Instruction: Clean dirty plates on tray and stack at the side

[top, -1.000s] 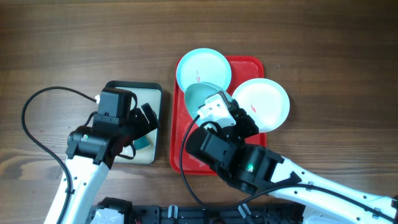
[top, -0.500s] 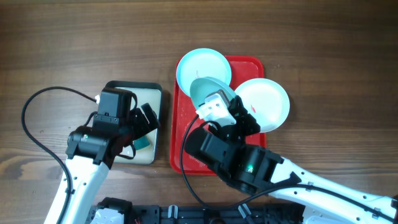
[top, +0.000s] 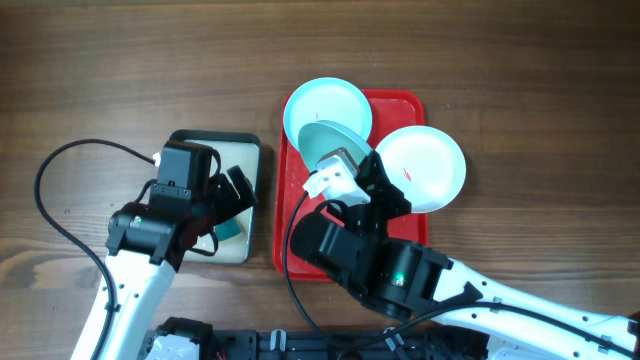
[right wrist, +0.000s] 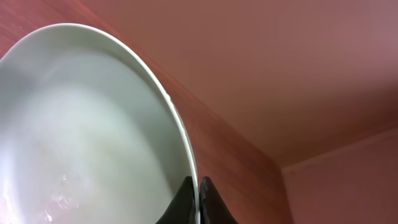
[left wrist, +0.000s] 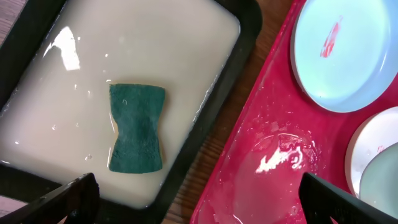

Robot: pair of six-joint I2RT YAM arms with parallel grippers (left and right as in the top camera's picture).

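Note:
The red tray lies at the middle of the table. A pale blue plate with a red smear rests on its far left corner, and a white plate overhangs its right rim. My right gripper is shut on the rim of the other pale blue plate and holds it tilted above the tray. In the right wrist view the fingers pinch that plate's edge. My left gripper is open and empty, above the pan's edge.
A dark-rimmed grey pan of milky water stands left of the tray, with a green sponge lying in it. The tray floor is wet. Cables run along the table's front left.
My right gripper has carried the tilted plate a little toward the far left of the tray. The left arm has not moved.

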